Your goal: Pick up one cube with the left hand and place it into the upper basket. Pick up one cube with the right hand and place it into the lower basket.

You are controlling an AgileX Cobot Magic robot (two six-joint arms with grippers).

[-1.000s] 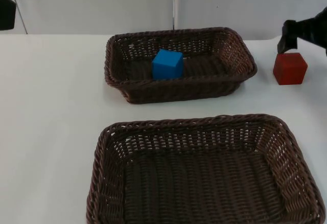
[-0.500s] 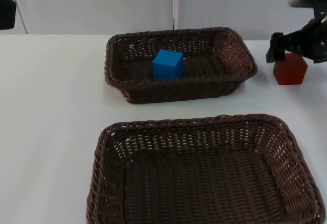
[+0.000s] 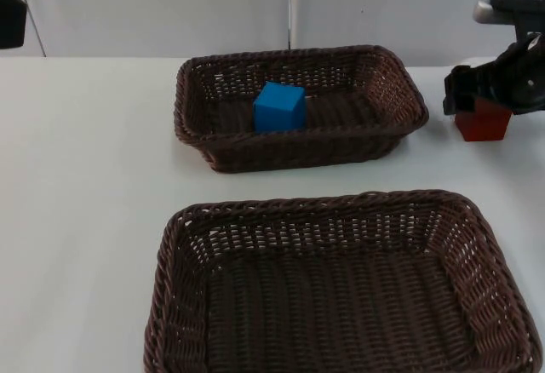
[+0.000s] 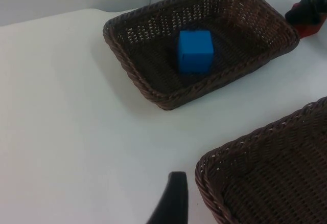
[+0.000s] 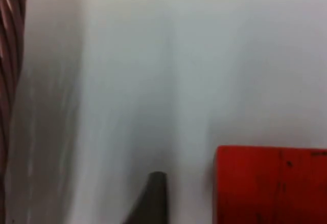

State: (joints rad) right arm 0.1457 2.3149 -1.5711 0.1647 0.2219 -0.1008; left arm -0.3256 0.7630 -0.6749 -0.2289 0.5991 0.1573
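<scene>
A blue cube lies inside the upper wicker basket. The lower basket near the front edge holds nothing. A red cube rests on the table right of the upper basket. My right gripper is down over the red cube and open, one fingertip just beside the cube's face. My left gripper waits at the far left, open, its fingertip above bare table.
The white table spreads wide left of both baskets. The grey partition wall closes the back. The upper basket's right rim lies close to the right gripper.
My right gripper has come in from the right edge and dropped over the red cube, now covering its top. The blue cube, both baskets and the left arm stayed still.
</scene>
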